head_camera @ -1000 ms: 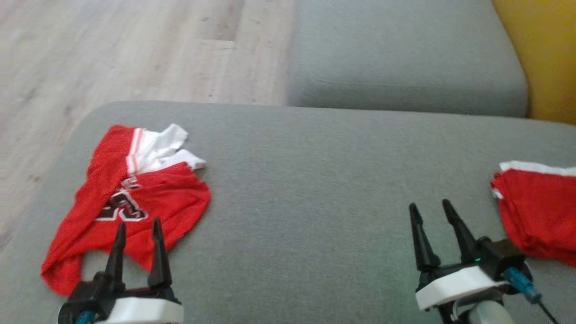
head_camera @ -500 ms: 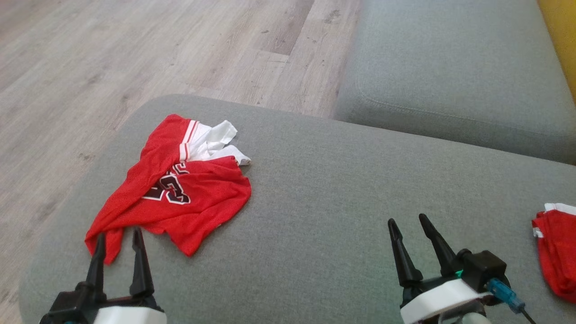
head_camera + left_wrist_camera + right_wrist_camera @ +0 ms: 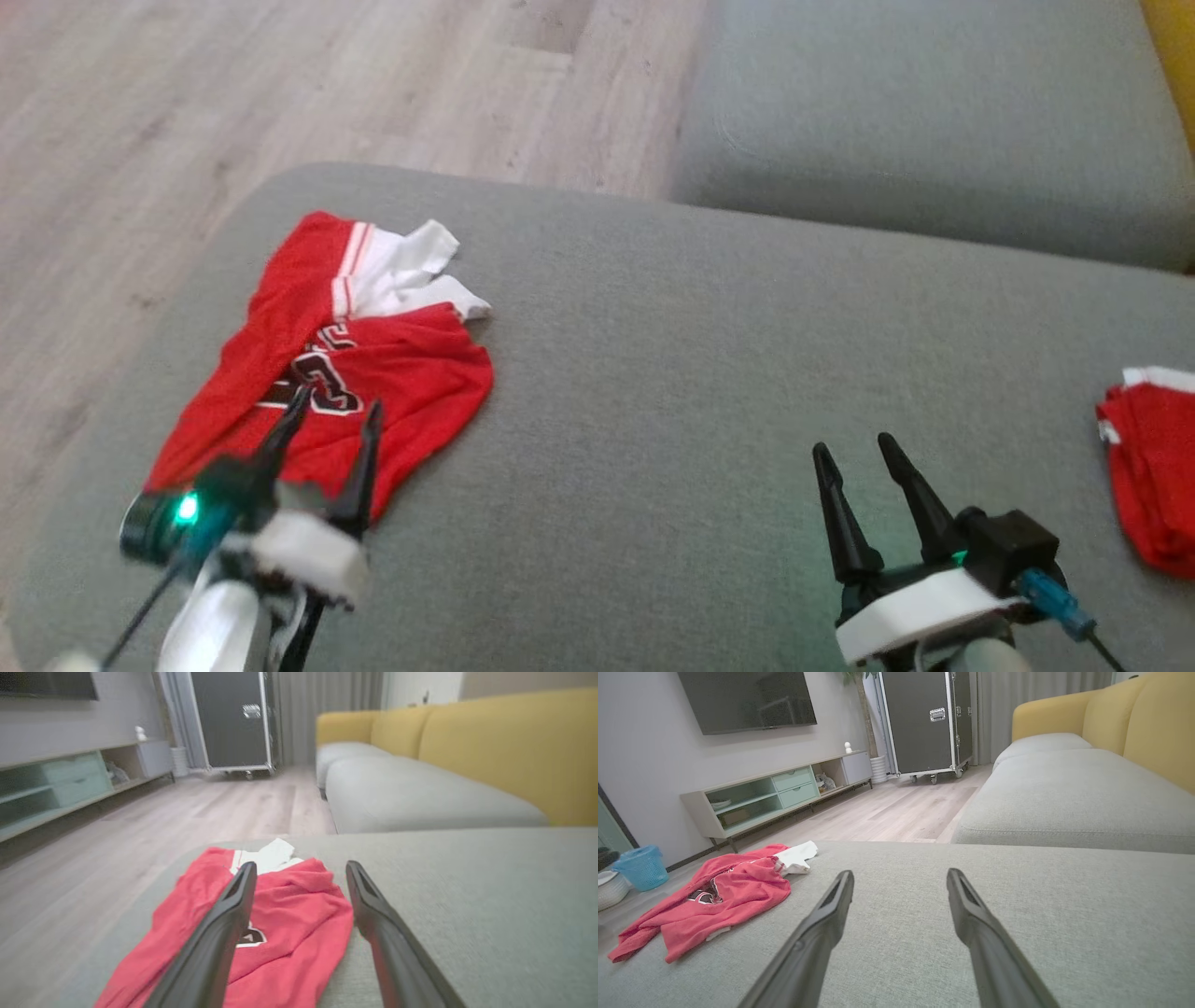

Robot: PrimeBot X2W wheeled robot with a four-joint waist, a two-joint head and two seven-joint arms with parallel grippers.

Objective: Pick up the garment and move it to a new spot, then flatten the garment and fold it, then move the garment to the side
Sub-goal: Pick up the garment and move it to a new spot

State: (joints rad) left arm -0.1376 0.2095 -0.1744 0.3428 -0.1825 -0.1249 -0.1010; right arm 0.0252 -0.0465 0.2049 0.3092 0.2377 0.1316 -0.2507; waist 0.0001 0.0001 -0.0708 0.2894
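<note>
Red garment [image 3: 411,373] (dark lettering creased, unreadable) lies on a grey cushion [image 3: 653,373]; left pincer [image 3: 337,399] spread over it, right pincer [image 3: 853,446] spread.

Spread gripper [image 3: 301,870] above crumpled red garment [image 3: 289,910]

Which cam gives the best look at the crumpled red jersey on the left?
Right wrist view: the jersey lies whole, sharp and unobstructed. Head view sees it from above but blurred, its near edge behind the left end effector. Left wrist view is close, with fingers crossing it and its near part cut off.
</note>
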